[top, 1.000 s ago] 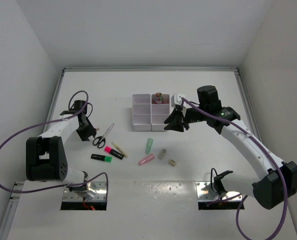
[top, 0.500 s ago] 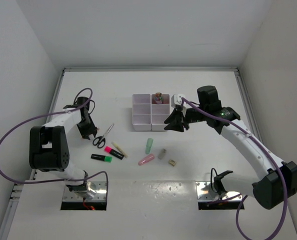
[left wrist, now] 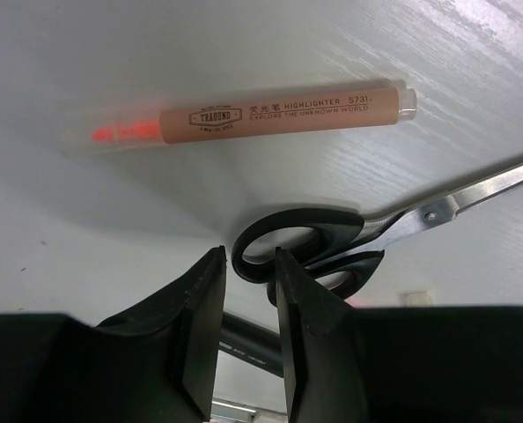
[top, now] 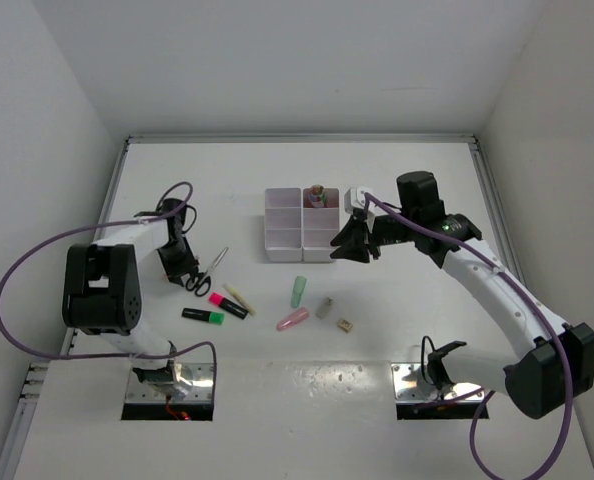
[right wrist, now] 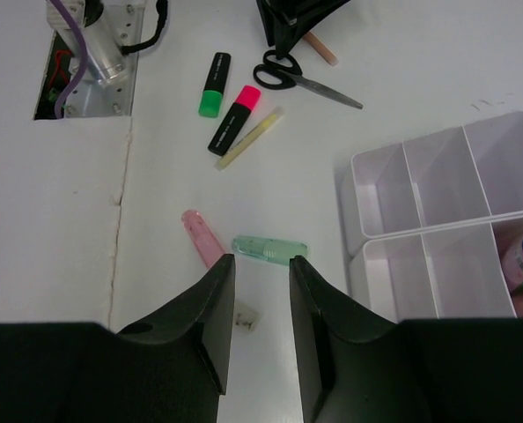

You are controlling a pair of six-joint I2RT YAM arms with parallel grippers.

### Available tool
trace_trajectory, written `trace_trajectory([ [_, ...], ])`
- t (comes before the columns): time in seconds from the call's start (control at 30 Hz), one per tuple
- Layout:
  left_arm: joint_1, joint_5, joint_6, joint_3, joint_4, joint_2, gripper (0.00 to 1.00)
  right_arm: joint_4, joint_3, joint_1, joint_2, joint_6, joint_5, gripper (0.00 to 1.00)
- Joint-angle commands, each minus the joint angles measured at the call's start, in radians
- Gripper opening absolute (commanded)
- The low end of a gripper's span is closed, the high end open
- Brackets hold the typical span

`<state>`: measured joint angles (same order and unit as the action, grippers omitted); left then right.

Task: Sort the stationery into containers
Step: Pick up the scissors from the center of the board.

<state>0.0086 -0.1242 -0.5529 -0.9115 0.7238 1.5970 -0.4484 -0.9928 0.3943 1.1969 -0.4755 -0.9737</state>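
L gripper: low over surface, jaws a narrow gap apart, nothing clamped, tips at handle loop of scissors; peach highlighter just beyond. R gripper: raised beside tray, jaws slightly apart, empty. Pink highlighter, green highlighter, green piece, pink piece, 2 erasers: loose on surface, near side of tray.

There was one pair of scissors, two black highlighters, two thin sticks, two pastel pieces, two small erasers and one six-compartment tray.
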Motion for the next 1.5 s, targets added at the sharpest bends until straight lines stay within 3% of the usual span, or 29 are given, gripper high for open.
trace_trajectory([
  [0.0, -0.022, 0.011, 0.013, 0.000, -0.003, 0.021, 0.35, 0.040, 0.006, -0.006, -0.003, -0.018, -0.040, 0.31],
  [0.37, -0.022, 0.001, 0.013, 0.028, -0.044, 0.079, 0.35, 0.031, 0.006, -0.026, -0.003, -0.018, -0.059, 0.31],
  [0.8, -0.032, 0.055, 0.022, 0.008, -0.055, 0.034, 0.00, 0.031, 0.006, -0.045, -0.003, -0.009, -0.077, 0.31],
  [1.0, -0.068, 0.158, 0.022, -0.071, -0.017, -0.049, 0.00, 0.022, 0.006, -0.063, 0.006, -0.009, -0.086, 0.33],
  [1.1, -0.120, 0.178, 0.022, -0.125, 0.011, -0.075, 0.00, 0.022, 0.006, -0.063, 0.006, -0.009, -0.086, 0.41],
  [1.23, -0.182, 0.207, 0.013, -0.217, 0.034, -0.100, 0.00, 0.022, 0.006, -0.072, 0.006, -0.009, -0.065, 0.42],
  [1.47, -0.275, 0.155, 0.040, -0.316, 0.077, -0.109, 0.00, 0.022, 0.006, -0.081, 0.015, -0.009, -0.056, 0.42],
])
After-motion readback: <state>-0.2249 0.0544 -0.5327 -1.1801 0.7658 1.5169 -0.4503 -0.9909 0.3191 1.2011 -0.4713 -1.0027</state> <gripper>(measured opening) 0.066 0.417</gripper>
